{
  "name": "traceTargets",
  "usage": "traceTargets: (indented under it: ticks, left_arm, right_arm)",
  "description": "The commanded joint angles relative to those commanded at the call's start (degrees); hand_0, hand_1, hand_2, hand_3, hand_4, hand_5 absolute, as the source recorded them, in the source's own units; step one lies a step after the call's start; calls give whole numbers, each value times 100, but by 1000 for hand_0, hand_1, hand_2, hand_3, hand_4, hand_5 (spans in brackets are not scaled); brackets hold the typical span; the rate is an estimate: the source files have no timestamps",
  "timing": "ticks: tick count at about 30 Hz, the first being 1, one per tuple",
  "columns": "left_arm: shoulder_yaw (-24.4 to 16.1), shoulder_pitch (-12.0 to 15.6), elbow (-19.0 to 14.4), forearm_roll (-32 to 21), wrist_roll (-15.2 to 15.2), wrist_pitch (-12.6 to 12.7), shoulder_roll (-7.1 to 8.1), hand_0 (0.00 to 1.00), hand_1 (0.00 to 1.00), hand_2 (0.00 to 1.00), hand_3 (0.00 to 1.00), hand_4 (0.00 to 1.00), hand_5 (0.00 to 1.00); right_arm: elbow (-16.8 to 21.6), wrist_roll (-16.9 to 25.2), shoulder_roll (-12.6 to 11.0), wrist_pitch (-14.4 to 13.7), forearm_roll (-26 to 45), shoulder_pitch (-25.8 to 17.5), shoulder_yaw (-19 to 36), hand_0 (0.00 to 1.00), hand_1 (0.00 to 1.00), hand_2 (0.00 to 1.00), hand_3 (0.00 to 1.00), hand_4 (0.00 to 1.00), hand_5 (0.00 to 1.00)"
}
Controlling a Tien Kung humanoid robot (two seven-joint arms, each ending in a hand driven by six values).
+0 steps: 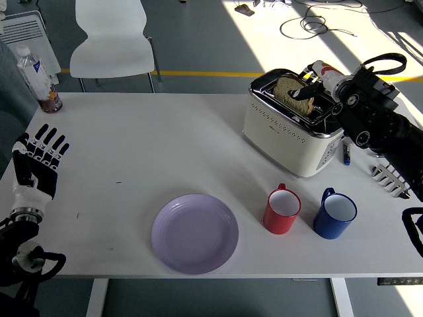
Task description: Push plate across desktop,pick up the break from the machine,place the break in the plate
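The left hand [36, 162] is held above the left edge of the worktop [152, 139] with its fingers spread and holding nothing. The plate [195, 232] sits near the front edge, left of the red cup [283, 211] and the blue cup [335, 213]. It looks like it has been pushed into place, so that step seems done. The bread [291, 92] is in the toaster [294, 123], sticking out of the slot. The right hand [316, 84] has its fingers closed on the bread. Lifting it out and putting it on the plate is not yet done.
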Motion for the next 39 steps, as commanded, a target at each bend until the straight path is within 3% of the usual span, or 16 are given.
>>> traceTargets:
  ticks: [1, 2, 7, 8, 28, 39]
  left_arm:
    - [0, -1, 3, 3, 0, 0, 0, 799, 799, 850, 804, 475, 998]
    - [-10, 1, 15, 2, 0, 0, -2, 798, 799, 850, 804, 470, 998]
    - [-36, 6, 25, 13, 3, 5, 9, 798, 799, 850, 804, 470, 998]
    - [-38, 4, 26, 15, 4, 6, 10, 798, 798, 847, 802, 465, 998]
    - [-40, -11, 56, 30, 7, 2, -8, 794, 796, 845, 798, 457, 998]
    - [-59, 32, 63, 38, 11, 5, -4, 795, 795, 844, 796, 454, 998]
  right_arm:
    - [2, 4, 0, -2, 19, 0, 0, 545, 550, 528, 627, 731, 286]
    - [6, 21, 0, -13, 51, 2, 3, 538, 537, 517, 616, 668, 233]
    - [11, 71, 0, -50, 125, 14, -5, 538, 537, 517, 616, 668, 233]
    - [13, 83, 0, -59, 141, 15, -6, 520, 516, 522, 582, 500, 73]
    - [36, 154, 0, 51, 397, 36, -143, 484, 493, 519, 549, 437, 2]
    - [433, 79, 0, 26, -296, 236, 329, 462, 484, 513, 542, 442, 4]
